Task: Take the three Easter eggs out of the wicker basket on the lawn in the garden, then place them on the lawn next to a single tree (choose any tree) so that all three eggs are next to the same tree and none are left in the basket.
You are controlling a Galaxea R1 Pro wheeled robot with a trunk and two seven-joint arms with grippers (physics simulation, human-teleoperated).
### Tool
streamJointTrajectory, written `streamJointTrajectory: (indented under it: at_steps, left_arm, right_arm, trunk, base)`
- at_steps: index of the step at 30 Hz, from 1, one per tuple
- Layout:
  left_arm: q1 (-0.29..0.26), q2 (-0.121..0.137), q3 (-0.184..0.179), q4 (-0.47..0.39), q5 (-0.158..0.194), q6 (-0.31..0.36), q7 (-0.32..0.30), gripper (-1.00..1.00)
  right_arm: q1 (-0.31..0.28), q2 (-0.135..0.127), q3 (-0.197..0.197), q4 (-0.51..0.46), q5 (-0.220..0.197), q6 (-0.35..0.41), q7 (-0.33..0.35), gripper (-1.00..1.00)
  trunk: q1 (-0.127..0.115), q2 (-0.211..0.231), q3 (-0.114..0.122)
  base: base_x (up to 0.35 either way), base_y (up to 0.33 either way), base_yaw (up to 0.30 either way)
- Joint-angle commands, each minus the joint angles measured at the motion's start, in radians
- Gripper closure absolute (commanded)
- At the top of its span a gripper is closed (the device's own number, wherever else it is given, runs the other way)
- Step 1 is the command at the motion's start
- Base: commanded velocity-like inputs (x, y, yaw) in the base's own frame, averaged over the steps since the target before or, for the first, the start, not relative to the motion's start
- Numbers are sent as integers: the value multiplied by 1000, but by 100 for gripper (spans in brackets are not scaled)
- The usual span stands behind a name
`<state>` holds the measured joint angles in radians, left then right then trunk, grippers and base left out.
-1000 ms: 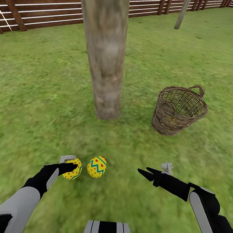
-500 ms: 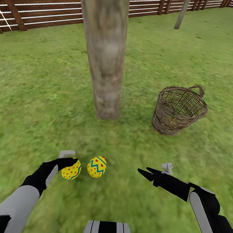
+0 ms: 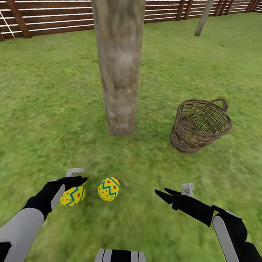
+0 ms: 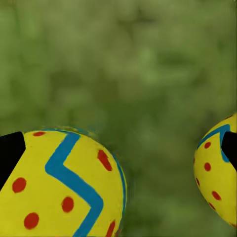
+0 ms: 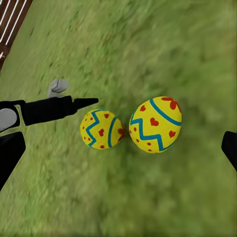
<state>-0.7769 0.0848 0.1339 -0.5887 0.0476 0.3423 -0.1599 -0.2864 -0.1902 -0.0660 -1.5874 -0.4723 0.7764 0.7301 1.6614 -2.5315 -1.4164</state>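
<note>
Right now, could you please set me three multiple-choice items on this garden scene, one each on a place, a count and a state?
1. Where does the wicker basket stand?
A. on the lawn to the right of the tree trunk
B. against the fence
C. between the two arms

2. How many Easter eggs lie on the grass near the trunk?
A. one
B. two
C. three

3. How does the right tool stand?
A. shut on an egg
B. inside the basket
C. holding nothing, above the grass

Answers:
1 A: the head view shows it on grass, right of the trunk.
2 B: one egg lies at the left tool, another beside it.
3 C: nothing sits between its fingers.
</note>
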Motion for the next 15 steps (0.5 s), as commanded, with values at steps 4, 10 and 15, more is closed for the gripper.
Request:
streamJointTrajectory:
  at_steps: [4, 10, 15]
  left_arm:
    - [0, 0, 3, -3, 1, 9, -4, -100]
    - [0, 0, 3, -3, -1, 9, -3, -100]
    - [0, 0, 3, -1, -1, 9, -4, -100]
  right_arm:
    - [-1, 0, 0, 0, -3, 6, 2, -100]
    - [0, 0, 0, 0, -3, 6, 2, -100]
    - [-1, 0, -2, 0, -3, 4, 2, -100]
  trunk:
    - [-2, 1, 15]
    - [-5, 2, 38]
    - [-7, 3, 57]
  base:
    - [0, 0, 0]
    - [0, 0, 0]
    - [0, 0, 0]
